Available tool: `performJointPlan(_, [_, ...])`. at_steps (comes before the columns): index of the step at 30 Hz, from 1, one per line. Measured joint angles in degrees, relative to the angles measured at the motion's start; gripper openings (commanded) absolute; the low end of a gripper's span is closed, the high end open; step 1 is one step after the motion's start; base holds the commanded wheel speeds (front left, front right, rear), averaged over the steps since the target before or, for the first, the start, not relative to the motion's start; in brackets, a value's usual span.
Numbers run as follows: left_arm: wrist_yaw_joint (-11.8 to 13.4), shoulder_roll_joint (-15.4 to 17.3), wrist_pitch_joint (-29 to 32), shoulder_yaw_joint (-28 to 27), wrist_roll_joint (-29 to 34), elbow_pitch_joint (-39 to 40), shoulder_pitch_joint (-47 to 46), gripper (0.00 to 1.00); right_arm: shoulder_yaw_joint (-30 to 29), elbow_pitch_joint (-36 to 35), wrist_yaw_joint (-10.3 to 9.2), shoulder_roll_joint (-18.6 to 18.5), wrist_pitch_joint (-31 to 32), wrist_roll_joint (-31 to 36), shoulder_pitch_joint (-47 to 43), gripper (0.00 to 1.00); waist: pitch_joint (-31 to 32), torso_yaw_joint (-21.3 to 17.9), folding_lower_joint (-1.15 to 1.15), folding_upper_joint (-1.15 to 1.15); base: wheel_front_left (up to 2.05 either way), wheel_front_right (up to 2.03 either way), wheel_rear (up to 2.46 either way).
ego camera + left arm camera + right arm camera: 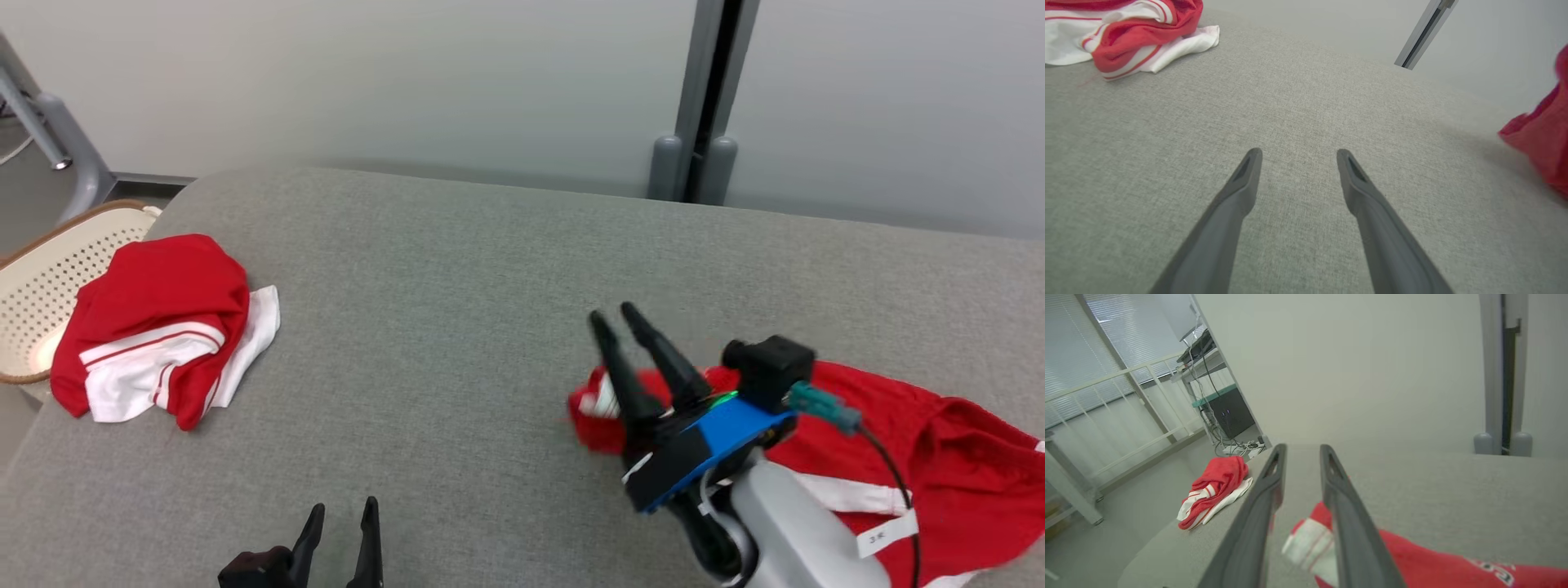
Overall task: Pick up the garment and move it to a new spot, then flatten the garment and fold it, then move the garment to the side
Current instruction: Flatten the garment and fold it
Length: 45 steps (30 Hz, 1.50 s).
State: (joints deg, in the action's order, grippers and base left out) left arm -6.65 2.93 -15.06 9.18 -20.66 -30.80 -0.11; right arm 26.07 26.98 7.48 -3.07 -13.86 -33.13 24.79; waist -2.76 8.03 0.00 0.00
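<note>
Left of the garment [939, 441], head view shows a basket [57, 269].

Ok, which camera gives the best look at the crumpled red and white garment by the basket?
The head view: the crumpled garment lies whole and sharp beside the basket. The left wrist view cuts the garment off at its top edge; the right wrist view shows it whole but small and distant.

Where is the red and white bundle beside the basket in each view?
Head view: bundle, far left, by the basket.
Left wrist view: top left corner.
Right wrist view: lower left, left of the fingers.
Shared landmark: the grey post at the wall.
</note>
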Motion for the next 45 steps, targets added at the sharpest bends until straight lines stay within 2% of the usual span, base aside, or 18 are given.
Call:
performJointPlan(3, [0.0, 0.0, 0.0, -0.2, 0.0, -0.2, 0.0, 1.00, 6.8, 0.5, 0.01, 0.4, -0.8, -4.1, -0.1, 1.00, -0.5, 1.0, 0.00, 0.00, 0.00, 0.00, 0.00])
performJointPlan(7, [0.0, 0.0, 0.0, -1.1, 0.3, -0.1, 0.0, 1.00, 9.1, 1.9, 0.01, 0.4, -1.0, -4.8, -0.4, 1.00, -0.3, 0.5, 0.00, 0.00, 0.00, 0.00, 0.00])
performJointPlan(11, [0.1, 0.0, 0.0, -1.7, 1.1, 0.8, 0.1, 1.00, 3.9, 1.9, 0.01, 0.3, -1.1, -0.8, -1.0, 1.00, 0.1, -1.5, 0.00, 0.00, 0.00, 0.00, 0.00])
performJointPlan(15, [0.3, 0.0, 0.0, -2.2, 2.5, 2.2, 0.1, 1.00, -4.1, 1.4, 0.01, 0.3, -1.1, 7.3, -4.6, 1.00, 0.6, -3.8, 0.00, 0.00, 0.00, 0.00, 0.00])
performJointPlan(16, [0.3, 0.0, 0.0, -2.2, 2.5, 2.2, 0.1, 1.00, -4.1, 1.4, 0.01, 0.3, -1.1, 7.3, -4.6, 1.00, 0.6, -3.8, 0.00, 0.00, 0.00, 0.00, 0.00])
performJointPlan(18, [0.6, 0.0, 0.0, -2.6, 3.7, 3.2, 0.1, 1.00, -10.1, 0.3, 0.01, 0.2, -1.2, 13.5, -8.2, 1.00, 1.0, -5.7, 0.00, 0.00, 0.00, 0.00, 0.00])
performJointPlan(20, [0.6, 0.0, 0.0, -2.8, 4.2, 3.5, 0.1, 1.00, -11.8, -0.1, 0.01, 0.2, -1.2, 15.0, -9.4, 1.00, 1.1, -6.2, 0.00, 0.00, 0.00, 0.00, 0.00])
performJointPlan(22, [0.7, 0.0, 0.0, -3.2, 5.2, 4.2, 0.1, 1.00, -16.1, -1.0, 0.01, 0.2, -1.2, 18.5, -13.1, 1.00, 1.5, -7.8, 0.00, 0.00, 0.00, 0.00, 0.00])
performJointPlan(31, [0.8, 0.0, 0.0, -3.2, 6.4, 5.4, 1.5, 1.00, -23.3, -1.9, 0.01, 0.2, -1.2, 19.7, -21.0, 1.00, 3.0, -10.6, 0.00, 0.00, 0.00, 0.00, 0.00])
performJointPlan(45, [0.6, 0.0, 0.0, -0.2, 5.6, 5.2, 2.1, 1.00, -25.0, -0.8, 0.01, 0.2, -1.2, 18.1, -22.8, 1.00, 3.3, -12.3, 0.00, 0.00, 0.00, 0.00, 0.00])
